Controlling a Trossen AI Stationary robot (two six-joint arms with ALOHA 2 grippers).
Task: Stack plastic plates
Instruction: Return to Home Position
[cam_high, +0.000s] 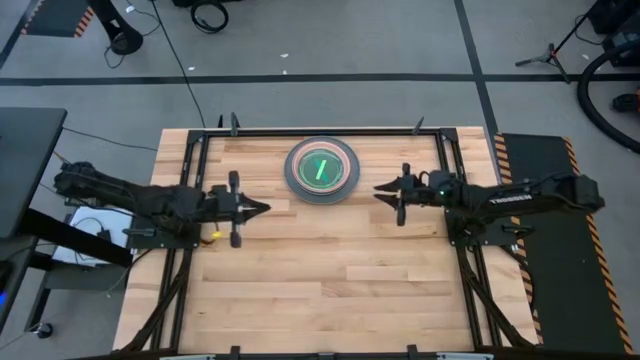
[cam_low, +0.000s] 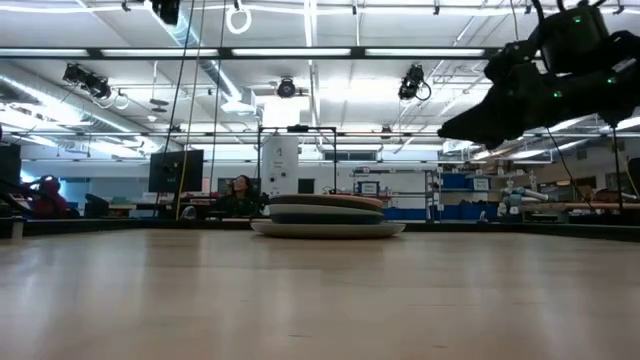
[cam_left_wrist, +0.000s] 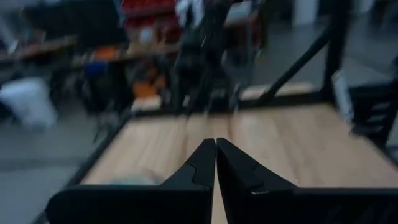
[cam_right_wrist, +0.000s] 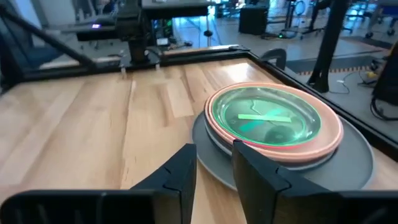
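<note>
Dark fingers (cam_right_wrist: 180, 177) of the right gripper (cam_right_wrist: 214, 146) fill the foreground of its wrist view, a narrow gap between them, holding nothing. Just past them sit the plastic plates (cam_high: 322, 170), all in one stack at twelve o'clock on the table (cam_high: 340, 280), close to its far rail. A broad grey plate (cam_right_wrist: 357, 165) lies at the bottom and spreads well beyond the rest. Above it a peach plate (cam_right_wrist: 334, 134) shows as a pale ring, with a thin red edge showing inside its near side. A translucent teal plate (cam_right_wrist: 267, 118) crowns the pile, glossy, with a light green strip crossing a teal one in its middle. From table height the stack (cam_low: 327, 215) looks low and level, dark layers over the pale base.

The right gripper hangs off the table between three and four o'clock of the stack, apart from it. The left gripper (cam_high: 264, 208) is moving at about eight o'clock, its fingers (cam_left_wrist: 199, 168) pressed together and empty.
</note>
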